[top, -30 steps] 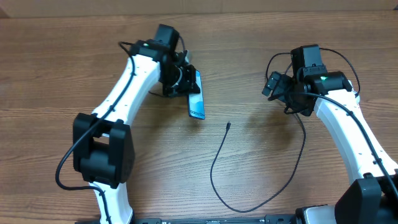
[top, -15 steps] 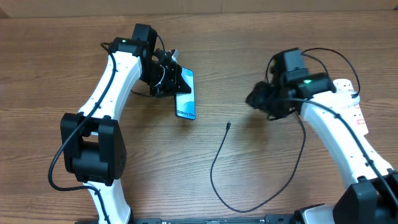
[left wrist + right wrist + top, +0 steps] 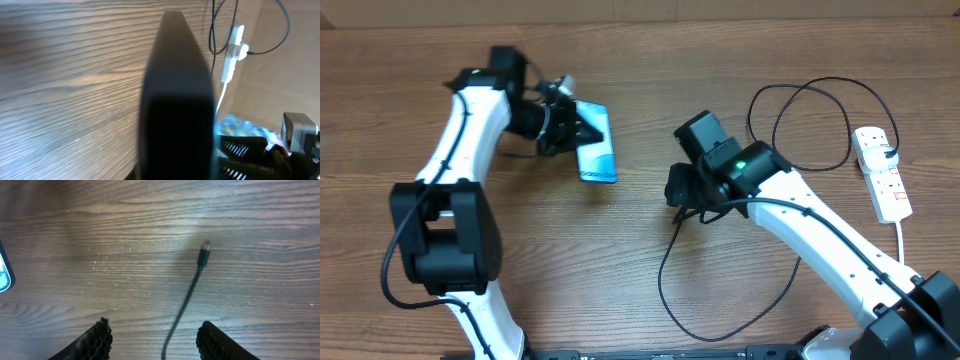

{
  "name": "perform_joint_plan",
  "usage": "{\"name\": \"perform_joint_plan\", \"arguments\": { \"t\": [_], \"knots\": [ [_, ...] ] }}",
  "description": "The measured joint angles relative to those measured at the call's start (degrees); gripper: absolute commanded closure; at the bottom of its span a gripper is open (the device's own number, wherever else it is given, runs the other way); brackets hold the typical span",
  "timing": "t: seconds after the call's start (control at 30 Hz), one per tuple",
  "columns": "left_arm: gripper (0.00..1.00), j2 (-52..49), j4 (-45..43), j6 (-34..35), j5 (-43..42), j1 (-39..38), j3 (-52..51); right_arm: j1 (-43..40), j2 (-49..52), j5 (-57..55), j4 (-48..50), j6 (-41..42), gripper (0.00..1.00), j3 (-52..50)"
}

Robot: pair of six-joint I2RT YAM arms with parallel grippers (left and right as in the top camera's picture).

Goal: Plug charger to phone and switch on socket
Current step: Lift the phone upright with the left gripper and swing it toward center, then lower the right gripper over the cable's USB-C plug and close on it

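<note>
The left gripper (image 3: 563,127) has its jaws closed on one edge of the phone (image 3: 595,145). It holds the phone screen-up over the far left part of the tabletop (image 3: 570,270); I cannot tell whether the phone touches the wood. In the left wrist view a dark blurred shape fills the middle and hides the grip itself.

The right gripper (image 3: 155,330) has its jaws partly apart, gripping nothing, and hovers over the middle of the tabletop. Its two fingers (image 3: 102,337) stand to either side of the charger (image 3: 187,297), seen from above. The small connector tip (image 3: 205,250) lies flat on the wood just ahead of them, unheld and well apart from the phone.

From the tip the thin black cable curves toward the near edge, loops round and runs to the far right, where it coils beside the socket (image 3: 882,172). The socket lies along the right edge, its white cord trailing toward the near right corner.
</note>
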State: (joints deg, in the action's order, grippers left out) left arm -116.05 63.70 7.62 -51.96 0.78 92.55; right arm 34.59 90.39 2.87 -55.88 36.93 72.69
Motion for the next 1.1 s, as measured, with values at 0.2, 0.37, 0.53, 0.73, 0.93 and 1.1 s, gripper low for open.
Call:
{"name": "perform_joint_plan", "arguments": {
  "t": [0.2,0.37,0.53,0.73,0.93,1.1],
  "knots": [
    [0.96,0.0,-0.2,-7.5,-10.0,5.3,-8.4,2.3,1.9,-2.5,3.3,1.4,0.44,0.0],
    [0.96,0.0,-1.6,-12.3,-17.1,6.2,-15.1,2.5,8.0,-4.6,3.2,1.9,0.44,0.0],
    [0.96,0.0,-2.4,-14.3,-19.8,6.2,-18.1,0.7,13.3,-6.3,2.0,1.9,0.44,0.0],
    [0.96,0.0,-3.1,-15.1,-20.9,6.2,-18.3,-3.0,15.5,-6.8,0.7,2.6,0.48,0.0],
    [0.96,0.0,-3.1,-15.2,-21.2,6.2,-18.3,-3.5,17.2,-6.1,1.1,3.4,0.58,0.0],
    [0.96,0.0,-3.1,-15.2,-22.1,5.6,-18.3,-2.5,17.4,-5.6,1.2,4.7,0.58,0.0]
  ]
}}
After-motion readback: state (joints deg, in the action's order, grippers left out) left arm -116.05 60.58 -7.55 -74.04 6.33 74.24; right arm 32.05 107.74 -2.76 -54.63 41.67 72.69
